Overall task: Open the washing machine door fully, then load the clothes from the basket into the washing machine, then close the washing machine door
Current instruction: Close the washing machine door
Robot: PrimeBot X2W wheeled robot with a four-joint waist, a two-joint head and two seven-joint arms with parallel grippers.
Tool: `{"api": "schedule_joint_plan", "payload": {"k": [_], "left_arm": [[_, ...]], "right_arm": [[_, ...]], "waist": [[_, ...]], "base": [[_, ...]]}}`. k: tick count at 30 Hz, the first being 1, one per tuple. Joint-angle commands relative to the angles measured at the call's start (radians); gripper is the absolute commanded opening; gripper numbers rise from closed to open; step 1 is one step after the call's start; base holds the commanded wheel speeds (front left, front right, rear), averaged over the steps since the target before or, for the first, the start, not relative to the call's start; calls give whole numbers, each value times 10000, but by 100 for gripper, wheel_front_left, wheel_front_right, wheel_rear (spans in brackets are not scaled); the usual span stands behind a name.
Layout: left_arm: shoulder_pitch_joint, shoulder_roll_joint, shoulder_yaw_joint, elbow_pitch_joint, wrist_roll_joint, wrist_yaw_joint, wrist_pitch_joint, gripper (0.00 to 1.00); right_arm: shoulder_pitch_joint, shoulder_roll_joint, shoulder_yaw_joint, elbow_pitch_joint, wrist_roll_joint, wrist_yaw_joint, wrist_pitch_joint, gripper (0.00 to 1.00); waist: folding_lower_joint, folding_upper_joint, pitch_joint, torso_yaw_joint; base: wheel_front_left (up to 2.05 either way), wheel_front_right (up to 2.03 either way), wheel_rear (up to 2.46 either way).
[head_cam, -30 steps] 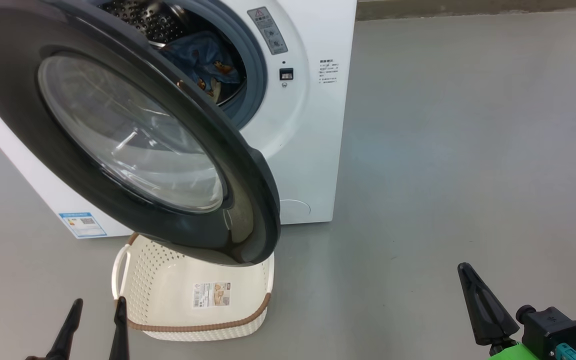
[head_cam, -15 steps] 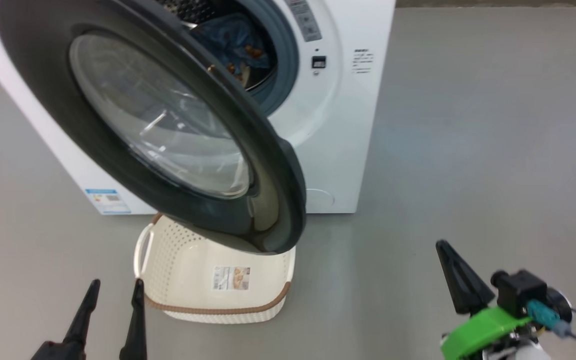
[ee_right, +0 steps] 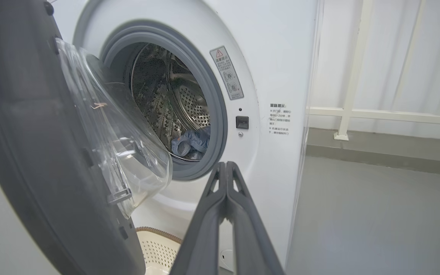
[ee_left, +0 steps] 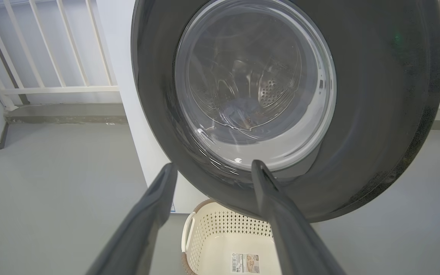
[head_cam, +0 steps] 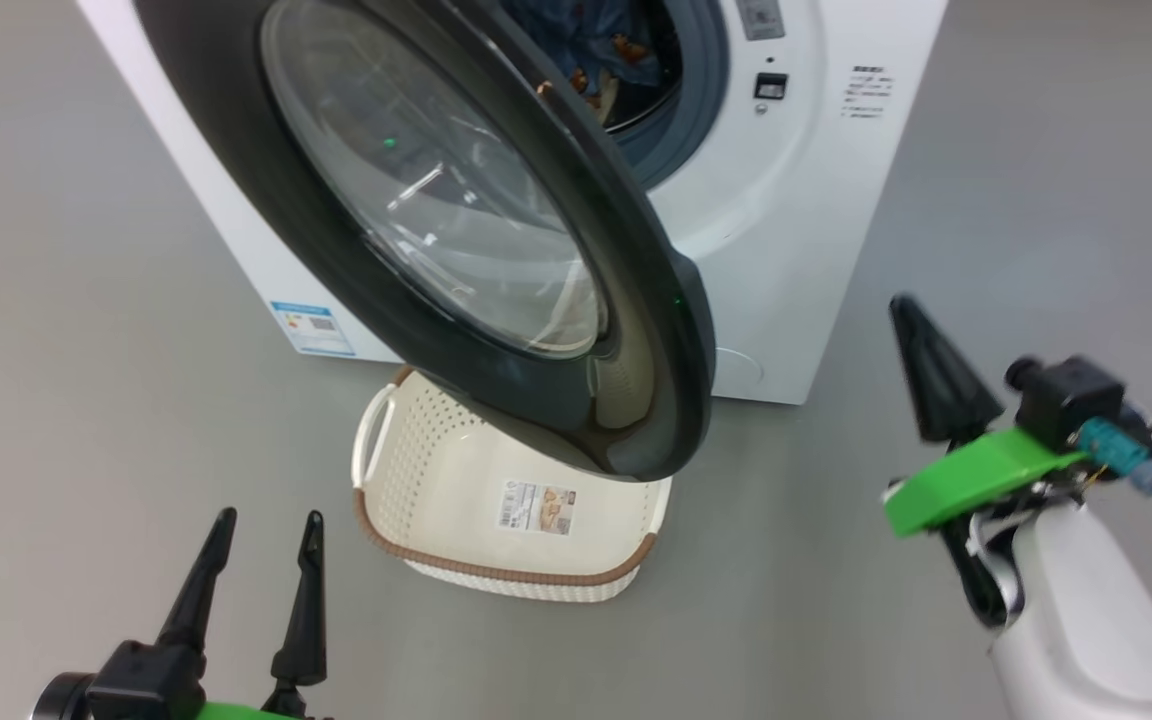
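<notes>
My left tool (head_cam: 270, 517) sits low at the left, its two dark fingers spread apart in open air and aimed up at the washing machine door (head_cam: 456, 220). From its wrist camera the tips frame the lower edge of the glass window without touching the black rim. My right tool (head_cam: 906, 310) is raised at the right, well clear of the door's free edge. Its fingers are pressed together into one point, with a green bracket (head_cam: 966, 475) and the pale forearm (head_cam: 1086, 590) behind it. From its own wrist camera that point aims at the front of the washing machine (head_cam: 786, 200), just below the open mouth. The door stands partly swung out between the two arms, and its lower rim covers the far part of the basket (head_cam: 496, 572) in the head view. The basket rests on the floor (head_cam: 86, 350) right in front of the machine, its label (head_cam: 536, 507) showing on the bottom. The clothes (ee_right: 195, 141) lie inside the steel drum (ee_right: 174, 99), a blue bundle low behind the grey-blue seal (ee_right: 208, 95). A blue sticker (head_cam: 313, 328) marks the machine's lower left side. The floor is smooth grey, and a white railing (ee_left: 52, 57) runs along the back of the room.
</notes>
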Motion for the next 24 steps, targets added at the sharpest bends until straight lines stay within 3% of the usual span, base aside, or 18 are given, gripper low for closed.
{"api": "schedule_joint_plan", "payload": {"k": [1,5,10,19,24], "left_arm": [[-449,114,303,-148,98,-30,-117,100],[-462,92,306,-127,91,-25,-167,100],[-526,115,379,-151,88,5,-226,100],[-607,148,434,-226,116,39,-292,100],[-632,118,462,-254,118,64,-322,100]], "right_arm": [[-424,-2,134,-359,-17,16,-162,0],[-758,25,104,-867,-86,16,-194,0],[-1299,133,601,-2348,-138,16,-207,0],[-2050,284,2641,-5345,-133,16,501,0],[-1665,265,3905,-5856,160,16,1347,0]], "waist": [[0,-1,139,195],[0,-1,176,195],[0,-1,233,80],[0,-1,237,-45],[0,-1,330,-3]], "base": [[0,0,0],[0,0,0],[0,0,0],[0,0,0],[0,0,0]]}}
